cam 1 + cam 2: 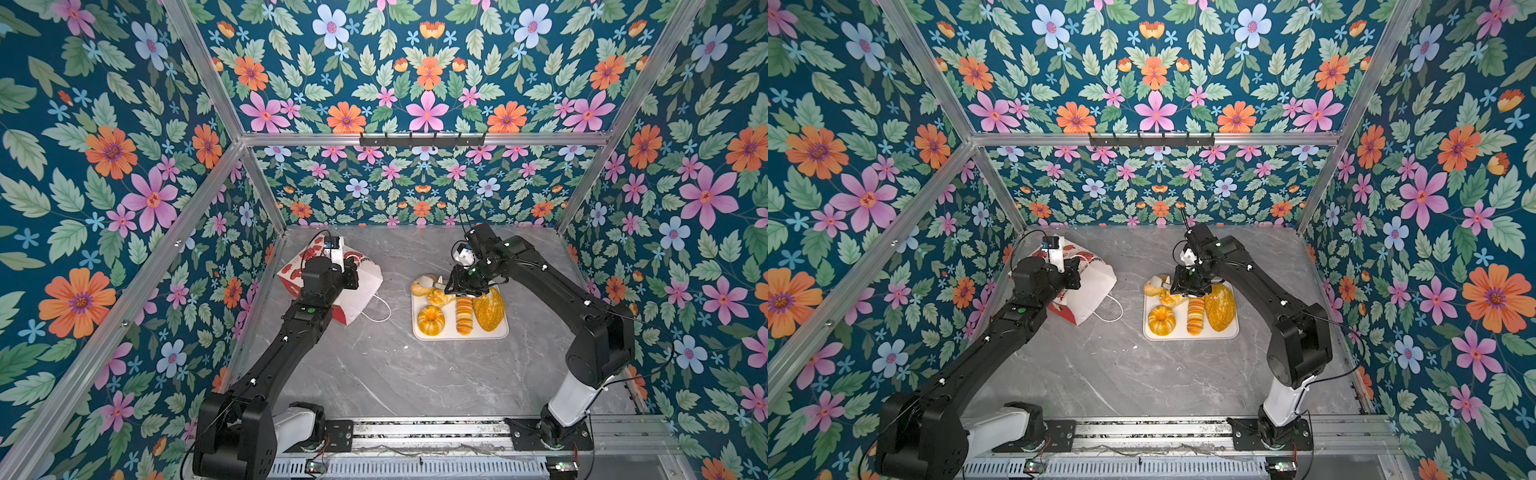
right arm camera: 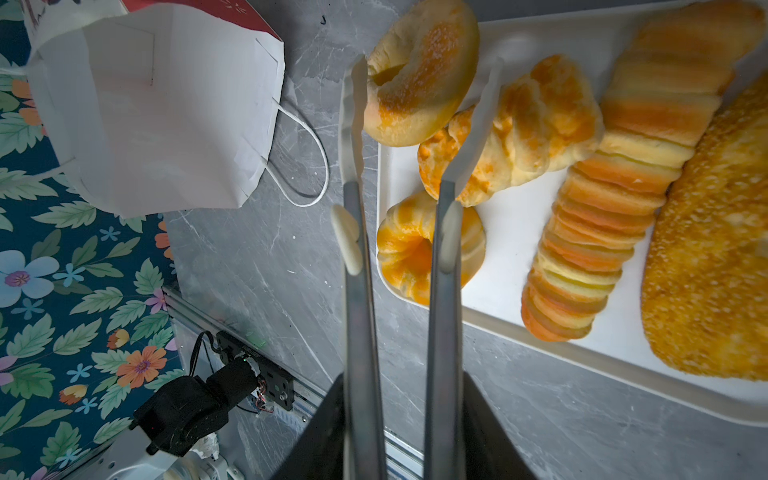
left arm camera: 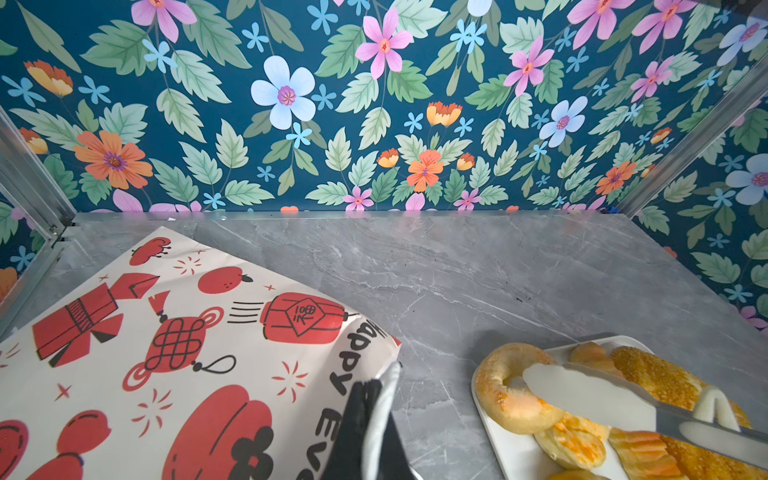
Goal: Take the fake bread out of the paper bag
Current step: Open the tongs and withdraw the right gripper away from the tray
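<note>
Right gripper (image 2: 401,436) is clasping spread tongs (image 2: 359,291), bagel (image 2: 436,62) beneath their tips; left gripper (image 3: 365,419) is pinching the paper bag (image 3: 166,332). All 5 fake bread (image 1: 464,316) pieces are lying out, so withdrawing likely follows.

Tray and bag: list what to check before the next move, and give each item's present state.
1. All five pieces of fake bread on the tray: ok.
2. No bread seen inside the paper bag: ok.
3. The left gripper has its jaws shut on the bag's rim: ok.
4. The right gripper holds the tongs: ok.
5. Tongs clear of the pale bagel: cannot tell.
6. Bagel fully on the tray: not ok, it overhangs the corner.
</note>
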Tool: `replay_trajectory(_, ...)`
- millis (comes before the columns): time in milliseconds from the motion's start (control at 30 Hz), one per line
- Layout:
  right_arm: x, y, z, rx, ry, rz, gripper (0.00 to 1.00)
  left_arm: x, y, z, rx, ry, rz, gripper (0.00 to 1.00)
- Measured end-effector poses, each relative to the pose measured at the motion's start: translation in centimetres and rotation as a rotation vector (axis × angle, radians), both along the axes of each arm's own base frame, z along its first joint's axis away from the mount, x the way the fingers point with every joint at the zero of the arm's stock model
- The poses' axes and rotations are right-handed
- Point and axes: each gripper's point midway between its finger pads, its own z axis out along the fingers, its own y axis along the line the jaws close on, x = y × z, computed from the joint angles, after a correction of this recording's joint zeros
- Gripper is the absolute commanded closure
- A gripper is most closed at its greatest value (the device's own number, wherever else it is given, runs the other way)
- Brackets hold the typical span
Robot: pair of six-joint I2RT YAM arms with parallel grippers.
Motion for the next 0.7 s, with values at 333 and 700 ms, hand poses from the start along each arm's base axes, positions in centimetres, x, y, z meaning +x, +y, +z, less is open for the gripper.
replay_trajectory(333,-0.3,-2.1,3.9,-0.035,-0.164,-0.033,0.63,0.1,0.0,0.2,-0.001,-0.005,0.001,1.00)
replay_trajectory(700,-0.6,-15.1,-0.5,-0.439,-0.299,-0.274,0.63,-0.1,0.0,0.6,-0.005,-0.014,-0.002,1.00)
